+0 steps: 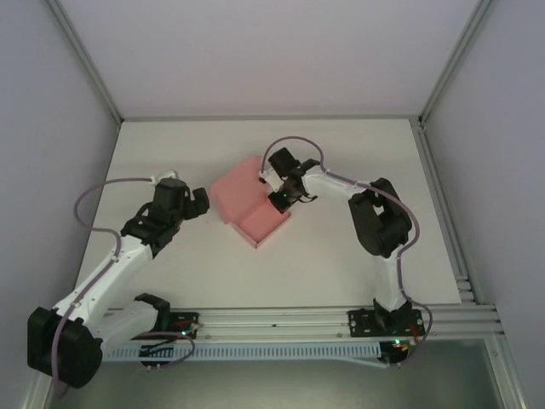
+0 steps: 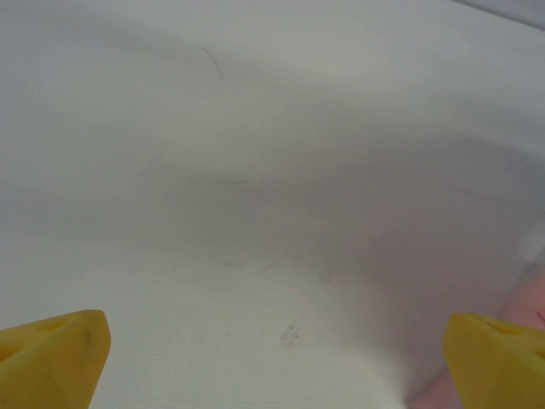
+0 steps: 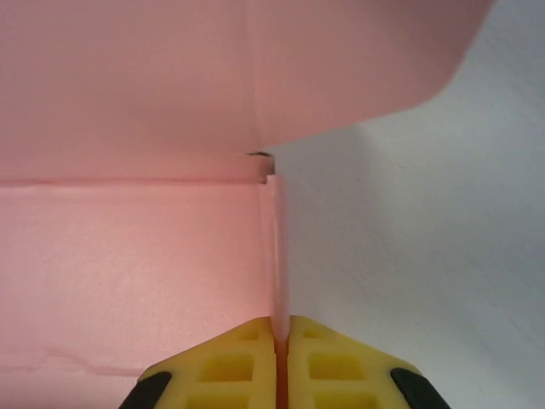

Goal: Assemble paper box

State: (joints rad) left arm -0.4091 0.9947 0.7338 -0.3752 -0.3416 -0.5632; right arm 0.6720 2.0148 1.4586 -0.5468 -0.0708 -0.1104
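Two grippers worked at one white table (image 1: pixel 341 256), and they stood in opposite states. On the left side, the left gripper (image 1: pixel 199 203) hung with its jaws spread wide and nothing between them. It pointed toward the paper box (image 1: pixel 258 223) but was apart from it, with bare table between its tip and the pink card. From the left wrist, its two yellow fingers (image 2: pixel 60 351) sat at the bottom corners of the view, well apart, over scuffed white table. A blurred patch of pink lay just past the right-hand finger at the lower right edge, where the top view showed a plain gap between gripper and box.

The paper box lay near the middle of the table, partly folded. From above, one panel lay flat toward the near side and a paler panel was raised behind it, toward the back left.

To the right, the right gripper (image 1: pixel 275 203) met the box's right edge from above. In the top view the grip itself was too small to judge. The right wrist camera settled it: the yellow fingers (image 3: pixel 238 362) were clamped together on a thin upright side flap (image 3: pixel 278 247), seen edge-on and running straight up from between the pads. Left of that flap lay the box's flat floor with a crease across it. A larger panel rose behind and curved over the top, and white table lay to the right.
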